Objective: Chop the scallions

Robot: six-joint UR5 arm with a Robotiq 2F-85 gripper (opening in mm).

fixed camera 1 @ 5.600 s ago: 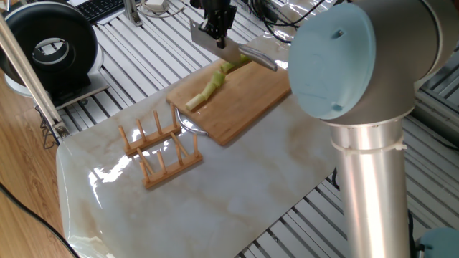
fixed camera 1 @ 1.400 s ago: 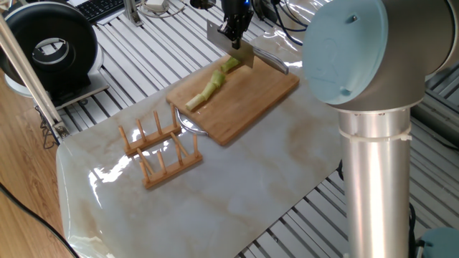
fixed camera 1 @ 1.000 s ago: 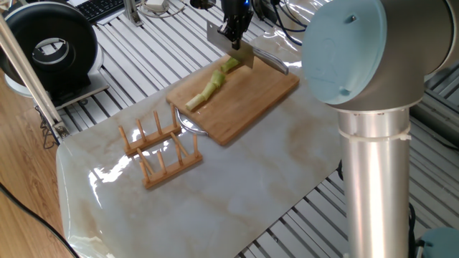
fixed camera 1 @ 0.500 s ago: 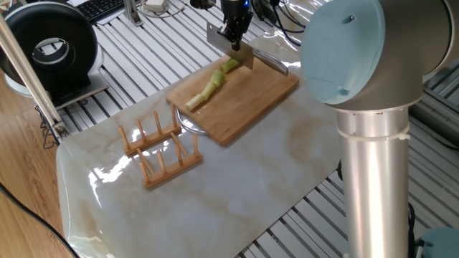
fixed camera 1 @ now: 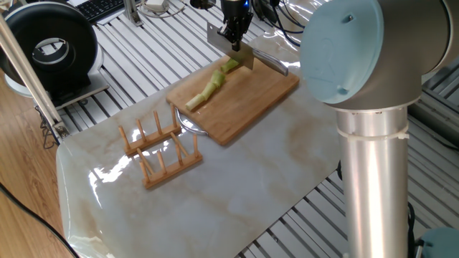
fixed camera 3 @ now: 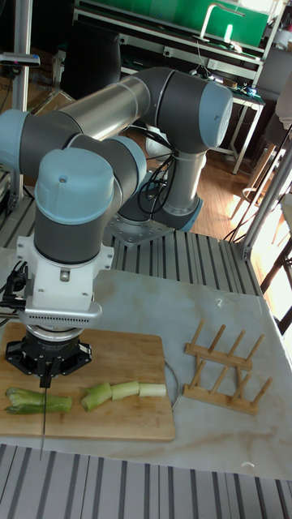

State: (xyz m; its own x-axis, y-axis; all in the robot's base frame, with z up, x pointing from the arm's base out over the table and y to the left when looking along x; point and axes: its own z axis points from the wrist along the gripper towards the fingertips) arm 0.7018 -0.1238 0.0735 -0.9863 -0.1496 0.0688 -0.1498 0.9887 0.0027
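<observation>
The chopping looks partly done; in the tall fixed view the scallions (fixed camera 3: 85, 395) lie along the cutting board (fixed camera 3: 130, 430) in the lower left of the frame, a darker green length at the far left, then a gap, then a paler run that seems scored or cut into short pieces toward the whitish end at centre; the knife (fixed camera 3: 42, 426) stands edge-on in that gap, so several cuts read as made and the darker green length is, I judge, still to be sliced.

In the fixed view the wooden rack (fixed camera 1: 159, 149) sits left of centre on the pale bench (fixed camera 1: 237, 193); to its right the board carries the scallions (fixed camera 1: 209, 86) in the upper middle, and the gripper (fixed camera 1: 233, 32) holds the broad blade (fixed camera 1: 231, 47) down at the green end, jaws clenched on the knife.

The tall view shows the separate segments and the gap at the blade, which the fixed view blurs into one stalk; the fixed view shows the blade's flat face and the jaws' hold, the latter also visible in the tall view beneath the wrist (fixed camera 3: 50, 357).
</observation>
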